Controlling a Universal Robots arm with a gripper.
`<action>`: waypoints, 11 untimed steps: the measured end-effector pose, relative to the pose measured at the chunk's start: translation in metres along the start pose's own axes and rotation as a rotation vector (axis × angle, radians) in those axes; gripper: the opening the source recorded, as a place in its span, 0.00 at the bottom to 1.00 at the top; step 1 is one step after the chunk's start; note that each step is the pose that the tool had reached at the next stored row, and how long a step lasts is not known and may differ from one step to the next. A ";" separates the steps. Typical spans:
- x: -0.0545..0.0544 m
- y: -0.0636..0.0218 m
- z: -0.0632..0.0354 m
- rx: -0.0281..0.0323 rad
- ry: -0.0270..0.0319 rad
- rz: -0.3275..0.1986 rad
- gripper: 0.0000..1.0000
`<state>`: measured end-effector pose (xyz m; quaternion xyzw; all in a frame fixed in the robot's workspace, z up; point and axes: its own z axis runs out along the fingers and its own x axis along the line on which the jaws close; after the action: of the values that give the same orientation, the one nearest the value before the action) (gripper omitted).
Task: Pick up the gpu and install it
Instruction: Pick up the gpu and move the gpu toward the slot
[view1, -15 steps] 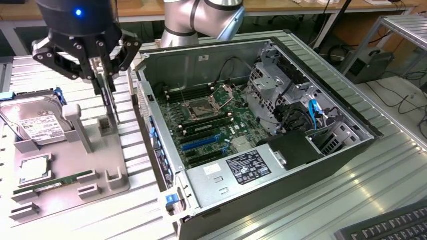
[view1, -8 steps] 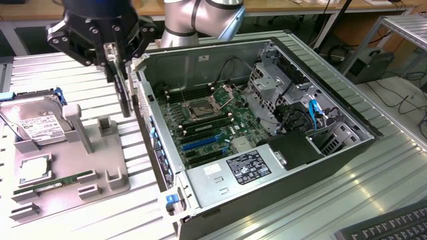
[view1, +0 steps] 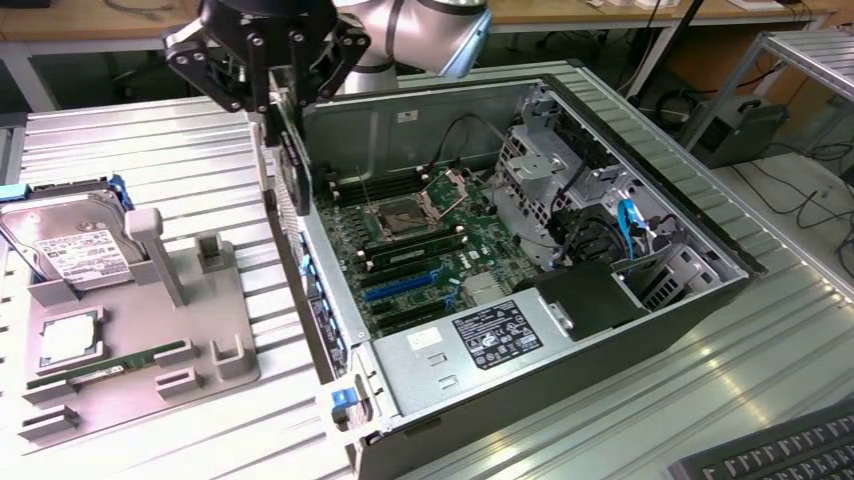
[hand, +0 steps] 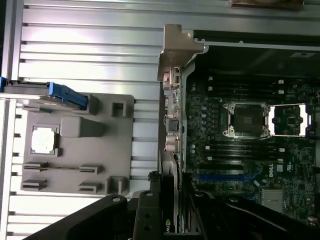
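The gpu (view1: 299, 165) hangs upright and edge-on, pinched at its upper end between the fingers of the gripper (view1: 284, 95), whose jaws are pressed against the card's two flat faces. It hovers over the rim of the open computer case (view1: 694, 270), at the case wall that faces the grey tray (view1: 154, 310), towards the far end of that wall. In the wrist view the case's silver rim runs along that same wall, just beside the edge of the motherboard (view1: 447, 245). The card sits in no slot: the blue expansion slots (view1: 400, 287) lie bare on the board, lower down inside the case and apart from the card's bottom edge.

Inside the case, the CPU socket (view1: 400, 215) stands open near the board's middle, with dark memory slots beside it. A silver power supply with a white label (view1: 491, 335) fills the case's near corner. A blue cable (view1: 627, 218) loops by the drive cage on the side of the case away from the tray.

Outside the case, the tray lies just beside the wall under the card. It carries a silver hard drive (view1: 67, 250) at its far end, a square processor chip (view1: 67, 340) nearer, and a narrow green RAM stick (view1: 114, 362) along its near part. Case and tray both rest on a ribbed metal table (view1: 747, 380). The silver robot arm (view1: 427, 30) rises behind the case's far end.
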<state>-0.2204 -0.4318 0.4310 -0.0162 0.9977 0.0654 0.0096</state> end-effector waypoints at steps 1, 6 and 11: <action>-0.005 -0.0002 0.0001 0.0000 0.0004 0.000 0.27; -0.027 -0.0010 0.0007 -0.0002 0.0054 0.001 0.27; -0.052 -0.0027 0.0074 -0.0004 0.0143 0.002 0.27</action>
<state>-0.1678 -0.4319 0.4244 -0.0157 0.9977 0.0655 0.0024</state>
